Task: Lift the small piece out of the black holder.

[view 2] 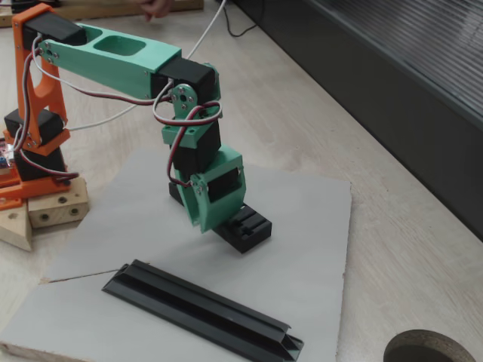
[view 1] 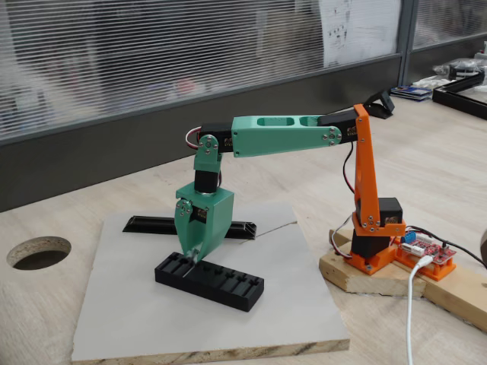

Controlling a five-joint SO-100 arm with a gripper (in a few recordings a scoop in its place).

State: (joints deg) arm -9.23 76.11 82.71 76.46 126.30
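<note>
While the green arm reaches down over the grey board [view 1: 137, 319], its gripper [view 1: 192, 257] sits at the left end of the one black holder [view 1: 221, 283], tips lowered into the first slots, presumably to pinch the small piece; I cannot make that piece out, nor tell whether the jaws have closed. One long black bar [view 2: 200, 311] lies apart, unused.

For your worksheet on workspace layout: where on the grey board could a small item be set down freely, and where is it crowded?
Free: the grey board between the black holder and wooden base, plus its near-left corner. Crowded: around the gripper over the holder's end, and the strip toward the long black bar.
</note>
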